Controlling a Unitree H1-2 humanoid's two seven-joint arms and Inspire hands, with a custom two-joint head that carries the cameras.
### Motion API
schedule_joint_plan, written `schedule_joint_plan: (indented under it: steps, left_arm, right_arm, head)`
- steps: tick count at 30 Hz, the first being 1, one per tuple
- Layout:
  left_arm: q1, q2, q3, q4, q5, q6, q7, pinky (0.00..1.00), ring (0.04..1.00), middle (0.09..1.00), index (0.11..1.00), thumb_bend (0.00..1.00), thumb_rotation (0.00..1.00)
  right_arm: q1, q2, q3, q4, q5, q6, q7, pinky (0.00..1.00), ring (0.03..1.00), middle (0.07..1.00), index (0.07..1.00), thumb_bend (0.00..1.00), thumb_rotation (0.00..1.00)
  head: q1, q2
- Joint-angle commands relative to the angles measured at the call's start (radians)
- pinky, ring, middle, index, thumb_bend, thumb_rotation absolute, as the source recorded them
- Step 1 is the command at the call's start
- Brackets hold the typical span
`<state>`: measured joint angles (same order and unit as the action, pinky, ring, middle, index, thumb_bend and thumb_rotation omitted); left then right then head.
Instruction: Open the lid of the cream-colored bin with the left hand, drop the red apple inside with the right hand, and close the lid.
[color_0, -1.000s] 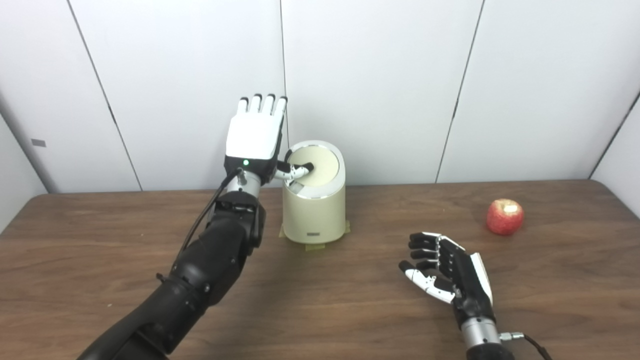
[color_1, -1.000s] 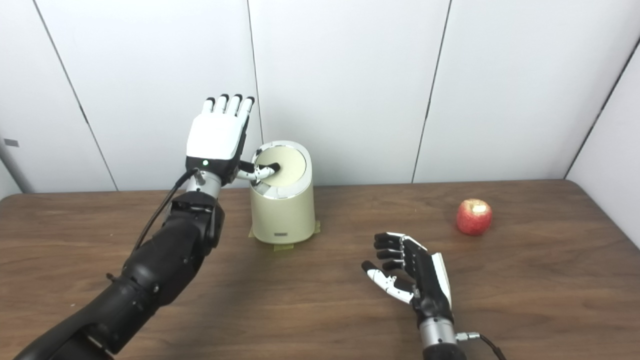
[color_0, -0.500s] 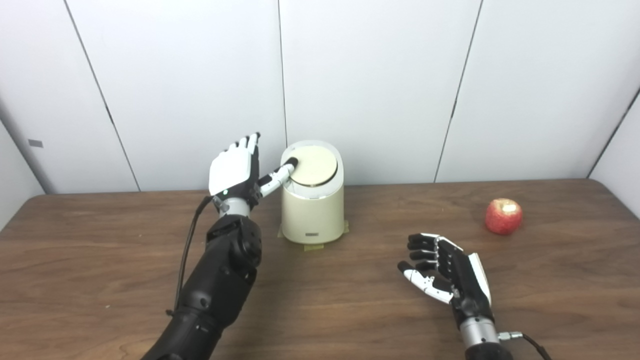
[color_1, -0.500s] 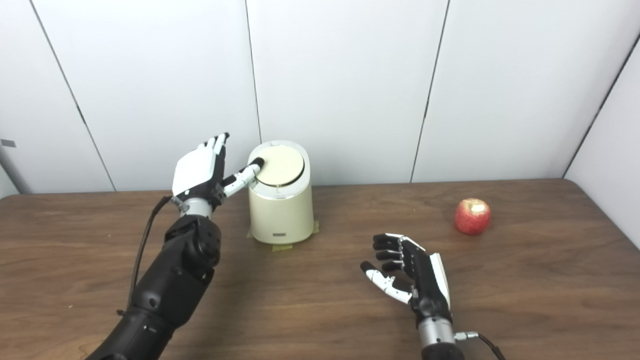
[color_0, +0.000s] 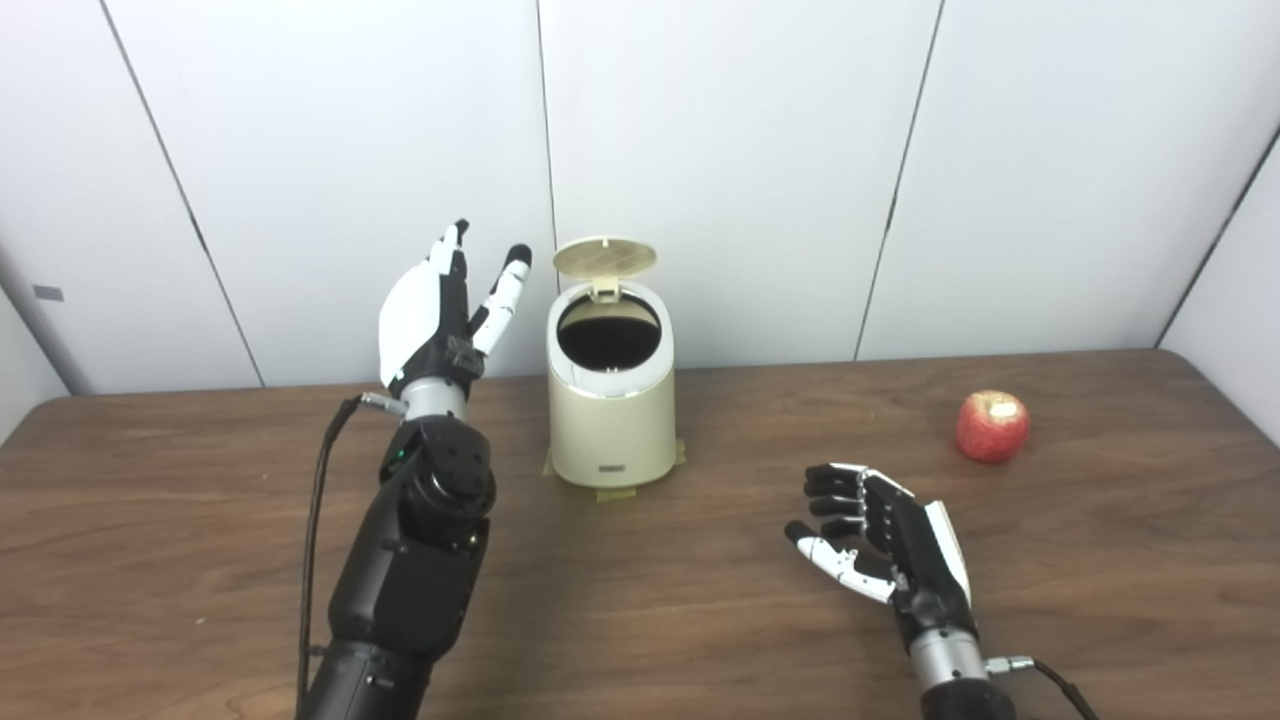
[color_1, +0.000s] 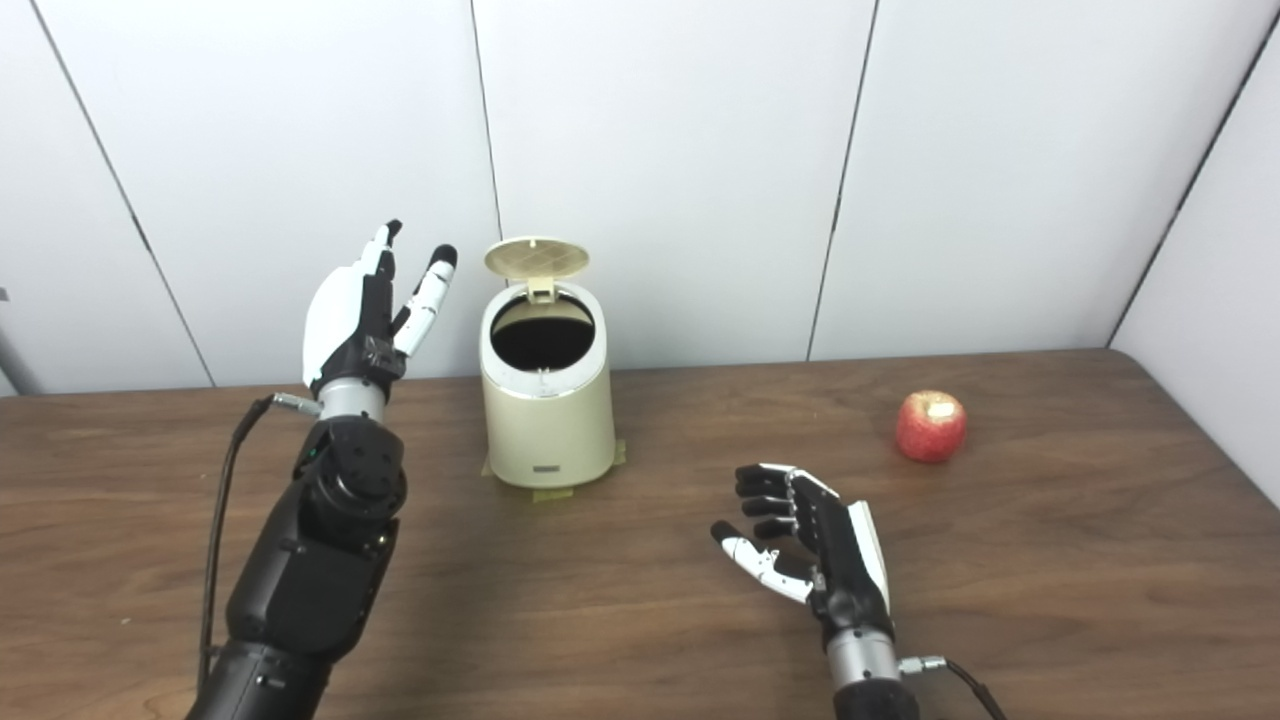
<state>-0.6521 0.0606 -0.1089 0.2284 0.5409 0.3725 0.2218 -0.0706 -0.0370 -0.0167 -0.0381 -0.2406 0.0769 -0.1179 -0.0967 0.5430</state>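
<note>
The bin stands on the brown table, a little left of the middle of the frame, close to the white wall. Its lid is up, standing straight above the back rim, and the round hole on top looks dark inside. Bits of tape show under the bin's base.

The left hand is raised in the air just left of the bin, not touching it. Its fingers are apart and point up, and it holds nothing.

The right hand is low over the table at the lower right of the frame, palm turned to the left. Its fingers are loosely curled but apart, and it holds nothing.

The apple sits on the table at the right of the frame, well apart from the bin and beyond the right hand. It is red with a pale spot on top.
</note>
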Motion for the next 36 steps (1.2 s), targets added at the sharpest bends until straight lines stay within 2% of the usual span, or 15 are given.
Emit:
schedule_joint_plan:
  steps: [1,3,5,9,10,12,14,15,16,17,19,21,27,32,36]
  left_arm:
    - [-0.014,0.023,0.013,-0.075,-0.010,-0.036,-0.001,1.00,1.000,1.000,1.000,0.43,1.00]
    - [0.020,0.039,0.018,-0.113,-0.020,-0.051,-0.001,1.00,1.000,1.000,1.000,0.46,1.00]
    - [0.058,0.058,0.022,-0.150,-0.025,-0.067,-0.003,0.97,1.000,1.000,0.996,0.55,1.00]
    - [0.149,0.084,0.071,-0.201,-0.145,-0.185,-0.029,0.96,1.000,1.000,0.992,0.65,1.00]
    - [0.167,0.097,0.084,-0.211,-0.209,-0.214,-0.077,0.96,1.000,1.000,0.992,0.67,1.00]
    - [0.198,0.124,0.108,-0.232,-0.357,-0.246,-0.189,0.99,1.000,1.000,0.997,0.75,0.95]
    - [0.223,0.149,0.125,-0.248,-0.472,-0.268,-0.278,0.98,0.995,0.991,0.981,0.79,0.85]
    - [0.239,0.153,0.139,-0.261,-0.520,-0.277,-0.302,0.97,0.992,0.987,0.975,0.80,0.84]
    - [0.254,0.149,0.157,-0.271,-0.566,-0.289,-0.317,0.95,0.977,0.969,0.953,0.64,0.87]
    - [0.263,0.144,0.170,-0.276,-0.596,-0.297,-0.326,0.96,0.974,0.963,0.943,0.52,0.88]
    - [0.290,0.146,0.183,-0.294,-0.599,-0.314,-0.322,0.95,0.965,0.952,0.929,0.38,0.89]
    - [0.314,0.151,0.188,-0.304,-0.581,-0.331,-0.312,0.94,0.951,0.940,0.917,0.35,0.88]
    - [0.389,0.170,0.194,-0.331,-0.565,-0.365,-0.316,0.98,0.961,0.938,0.908,0.52,0.81]
    - [0.454,0.181,0.195,-0.340,-0.569,-0.426,-0.327,0.95,0.949,0.928,0.897,0.50,0.79]
    - [0.505,0.193,0.179,-0.357,-0.572,-0.513,-0.354,0.89,0.907,0.894,0.866,0.46,0.76]
  right_arm:
    - [-0.032,0.002,-0.007,-0.033,0.009,-0.007,-0.008,0.56,0.645,0.663,0.647,0.27,0.08]
    - [-0.035,0.001,-0.010,-0.028,0.010,-0.024,-0.013,0.55,0.641,0.664,0.646,0.27,0.10]
    - [-0.037,-0.003,-0.011,-0.028,0.005,-0.035,-0.017,0.54,0.639,0.665,0.647,0.27,0.13]
    - [-0.047,-0.054,0.045,-0.089,-0.214,-0.005,-0.055,0.54,0.633,0.664,0.654,0.25,0.17]
    - [-0.052,-0.068,0.059,-0.113,-0.282,0.015,-0.061,0.52,0.629,0.669,0.658,0.28,0.24]
    - [-0.064,-0.102,0.086,-0.146,-0.405,0.046,-0.064,0.50,0.631,0.705,0.678,0.44,0.41]
    - [-0.080,-0.140,0.113,-0.171,-0.519,0.094,-0.032,0.46,0.598,0.739,0.721,0.65,0.51]
    - [-0.093,-0.165,0.125,-0.188,-0.577,0.121,-0.003,0.46,0.601,0.749,0.734,0.70,0.53]
    - [-0.106,-0.190,0.135,-0.201,-0.628,0.143,0.026,0.55,0.698,0.791,0.776,0.82,0.55]
    - [-0.114,-0.206,0.143,-0.209,-0.660,0.157,0.045,0.62,0.759,0.822,0.804,0.87,0.57]
    - [-0.144,-0.245,0.137,-0.232,-0.691,0.188,0.102,0.72,0.844,0.869,0.844,0.95,0.59]
    - [-0.177,-0.274,0.127,-0.249,-0.705,0.210,0.148,0.77,0.880,0.892,0.857,0.98,0.58]
    - [-0.290,-0.347,0.103,-0.309,-0.748,0.304,0.330,0.67,0.892,0.946,0.887,1.00,0.51]
    - [-0.398,-0.430,0.112,-0.286,-0.842,0.385,0.564,0.63,0.889,0.933,0.861,1.00,0.40]
    - [-0.463,-0.492,0.112,-0.195,-0.844,0.386,0.647,0.61,0.902,0.926,0.830,1.00,0.30]
  head:
    - [0.003,-0.001]
    - [0.004,-0.003]
    - [0.005,-0.003]
    - [0.010,0.002]
    - [0.011,0.003]
    - [0.007,0.004]
    - [0.005,0.004]
    - [0.004,0.005]
    - [0.004,0.005]
    - [0.004,0.005]
    - [0.000,0.009]
    - [-0.003,0.007]
    - [-0.008,0.003]
    - [-0.010,0.001]
    - [-0.009,0.001]
